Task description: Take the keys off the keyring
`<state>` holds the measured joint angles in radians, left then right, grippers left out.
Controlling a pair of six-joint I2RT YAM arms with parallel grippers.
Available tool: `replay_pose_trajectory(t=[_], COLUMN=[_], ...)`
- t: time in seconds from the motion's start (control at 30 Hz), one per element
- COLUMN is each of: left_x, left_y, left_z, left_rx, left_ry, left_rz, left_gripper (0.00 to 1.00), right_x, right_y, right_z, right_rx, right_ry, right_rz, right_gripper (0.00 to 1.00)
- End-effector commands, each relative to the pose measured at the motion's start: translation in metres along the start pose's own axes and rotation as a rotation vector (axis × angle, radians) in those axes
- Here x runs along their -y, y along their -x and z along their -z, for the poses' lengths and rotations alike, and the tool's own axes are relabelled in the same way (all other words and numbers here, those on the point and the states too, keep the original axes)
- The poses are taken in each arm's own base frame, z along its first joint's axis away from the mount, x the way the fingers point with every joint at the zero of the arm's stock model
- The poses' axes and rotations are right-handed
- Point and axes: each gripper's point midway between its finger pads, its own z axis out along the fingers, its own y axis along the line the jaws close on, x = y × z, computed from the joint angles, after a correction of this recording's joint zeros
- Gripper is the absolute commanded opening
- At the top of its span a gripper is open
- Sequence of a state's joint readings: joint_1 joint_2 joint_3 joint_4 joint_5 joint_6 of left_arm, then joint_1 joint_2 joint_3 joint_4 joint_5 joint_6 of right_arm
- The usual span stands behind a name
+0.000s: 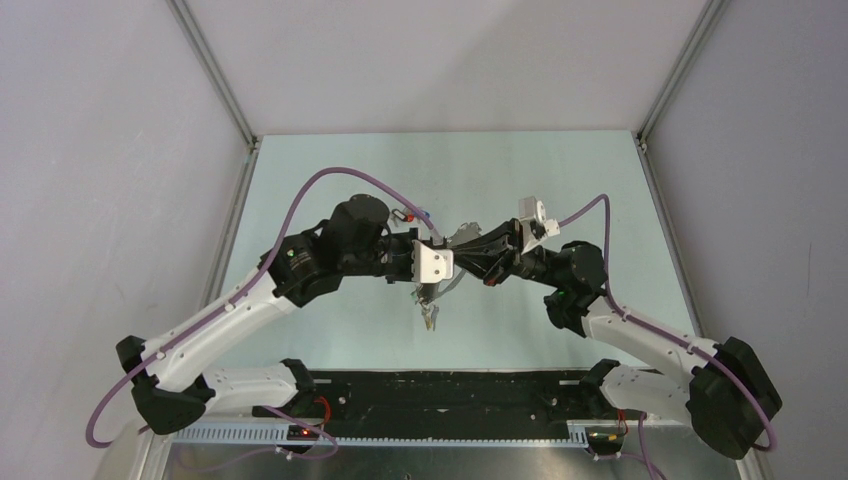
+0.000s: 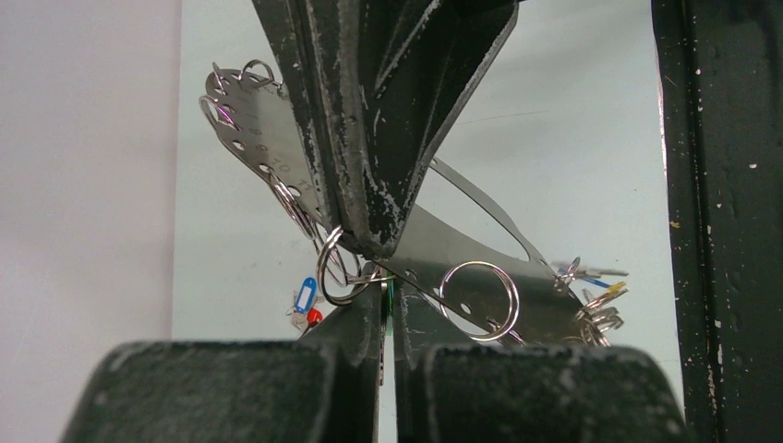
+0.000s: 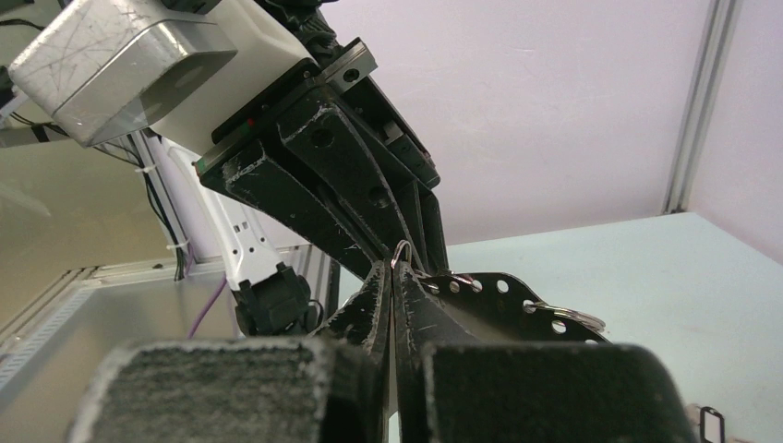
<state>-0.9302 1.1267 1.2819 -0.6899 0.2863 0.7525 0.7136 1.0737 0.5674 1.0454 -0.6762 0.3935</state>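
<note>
The keyring is a flat grey hoop with punched holes and small silvery rings. It is held above the table between both grippers and also shows in the top view and the right wrist view. My right gripper is shut on its edge by a small ring, and reaches in from above in the left wrist view. My left gripper is shut on a thin green-edged key hanging from a small ring. More keys with blue and yellow heads hang at the hoop's right.
A small cluster with a blue tag and a red head shows below the hoop, and in the top view behind the left gripper. It lies on the table. The table's walls stand at left, right and back.
</note>
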Motion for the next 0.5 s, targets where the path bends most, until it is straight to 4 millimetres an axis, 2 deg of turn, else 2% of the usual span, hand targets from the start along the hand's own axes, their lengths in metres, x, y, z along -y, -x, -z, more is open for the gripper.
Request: replay_pose_trajectory(t=[0.0, 0.47], left_x=[-0.007, -0.022], left_y=[0.015, 0.012], left_z=[0.009, 0.017], left_rx=[0.065, 0.059], left_ry=[0.029, 0.103], left_rz=[-0.027, -0.011], left_gripper=[0.0, 0.0], right_x=[-0.013, -0.031], right_y=[0.037, 0.019], right_z=[-0.006, -0.001], right_rx=[0.102, 0.003], right_ry=[0.078, 0.168], right_rz=[0.002, -0.165], right_gripper=[0.0, 0.0])
